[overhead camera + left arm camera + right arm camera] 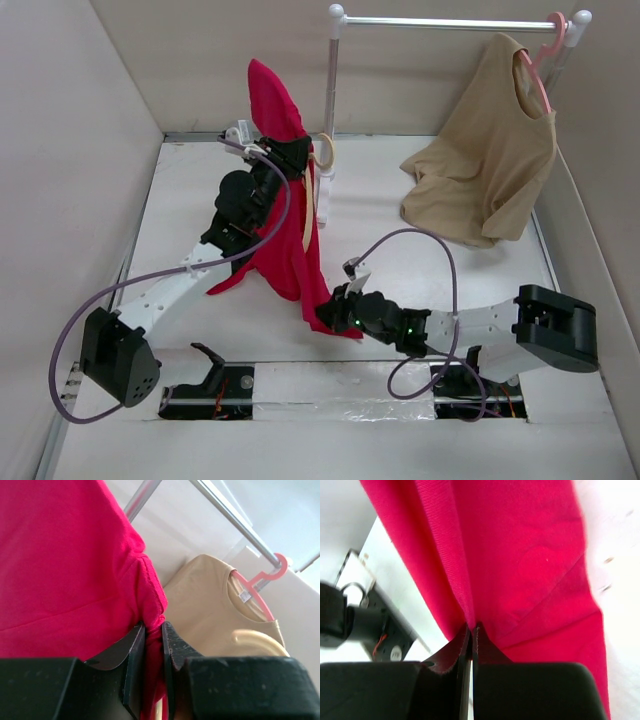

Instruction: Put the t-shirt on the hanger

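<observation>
In the top view, t-shirt hung up near the middle of the table, a long crumpled red drape from a peak at 12 o'clock down to a hem corner at 5 o'clock; lowest folds touching the tabletop or just over it, cannot tell which.

Left gripper high at the drape's 12 o'clock end, just under the peak; seen from its wrist camera, fingers pressed together on a seamed red edge, cloth squeezed between them and running down out of view.

Right gripper low at the drape's 5 o'clock corner, close over the table; seen from its wrist camera, jaws all but closed with a thin red fold nipped between them, broad cloth spread above toward 12 o'clock.

Hanger a pale curve at 4 o'clock in the left wrist view, in front of the tan shirt; in the top view, just at 3 o'clock of the left gripper, curved hook beside the cloth and a pale strip down the shirt's 3 o'clock edge; rest of the frame hidden by red cloth; whether inside the shirt, cannot tell.

At 1 to 2 o'clock of the table, tan shirt on a pink hanger, hooked over a metal rail; hem slumped on the tabletop, well apart from the red drape.
</observation>
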`<state>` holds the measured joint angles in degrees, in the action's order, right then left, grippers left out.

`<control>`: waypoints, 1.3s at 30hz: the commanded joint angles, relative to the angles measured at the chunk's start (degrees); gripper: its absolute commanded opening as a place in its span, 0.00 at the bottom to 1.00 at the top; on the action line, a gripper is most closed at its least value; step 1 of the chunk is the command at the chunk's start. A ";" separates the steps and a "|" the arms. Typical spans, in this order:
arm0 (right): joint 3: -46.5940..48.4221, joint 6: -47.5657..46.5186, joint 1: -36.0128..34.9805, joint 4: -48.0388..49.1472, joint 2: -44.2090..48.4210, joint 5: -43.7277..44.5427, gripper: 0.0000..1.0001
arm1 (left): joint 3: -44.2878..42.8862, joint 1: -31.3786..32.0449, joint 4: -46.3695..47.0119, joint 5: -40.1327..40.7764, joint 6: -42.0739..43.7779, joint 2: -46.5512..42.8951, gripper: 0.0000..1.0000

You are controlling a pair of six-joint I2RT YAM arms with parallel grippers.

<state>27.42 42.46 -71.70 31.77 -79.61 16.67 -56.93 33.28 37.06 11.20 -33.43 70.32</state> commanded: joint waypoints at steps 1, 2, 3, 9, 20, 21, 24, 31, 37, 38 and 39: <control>-0.26 1.84 -5.28 -13.04 -1.86 -4.62 0.00 | -8.28 -1.72 16.82 0.67 2.40 0.42 0.00; -0.26 2.10 -5.29 -14.35 -1.69 -5.15 0.00 | -8.64 -1.72 17.08 0.75 2.58 0.86 0.00; -0.44 2.45 -5.90 -14.80 -1.42 -6.37 0.00 | -9.34 -2.33 17.60 0.58 2.67 2.17 0.00; -0.44 3.51 -7.05 -23.84 6.74 -7.44 0.00 | -8.92 -6.03 19.10 -3.72 2.94 5.35 0.00; 10.10 -2.29 -5.20 -30.04 12.21 3.46 0.00 | 14.37 -3.31 23.23 -13.46 -14.90 -1.85 0.00; 11.68 -2.47 -5.20 -29.58 11.33 3.90 0.00 | 17.35 -3.31 23.93 -14.10 -16.30 -2.38 0.00; 14.15 -2.29 -5.20 -28.61 7.38 6.09 0.00 | 23.06 -3.31 24.90 -16.03 -20.26 -4.22 0.00; 12.66 -0.01 -5.20 -25.79 3.50 5.83 0.16 | 30.11 -3.31 20.33 -16.39 -20.62 -10.29 0.00; 9.93 -1.76 -4.68 -29.22 11.67 7.76 0.62 | 34.16 -3.31 22.88 -15.95 -19.31 -11.44 0.00; 9.85 -2.20 -4.68 -30.09 12.28 8.38 0.65 | 34.16 -3.31 22.97 -15.86 -19.39 -11.26 0.00; 10.28 -3.51 -3.81 -30.27 12.81 9.25 0.65 | 33.99 -3.31 23.49 -15.86 -19.39 -11.00 0.00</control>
<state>37.36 41.43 -76.64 1.78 -69.38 22.76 -22.92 30.00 54.00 -4.10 -52.84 60.16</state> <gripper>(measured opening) 0.644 0.097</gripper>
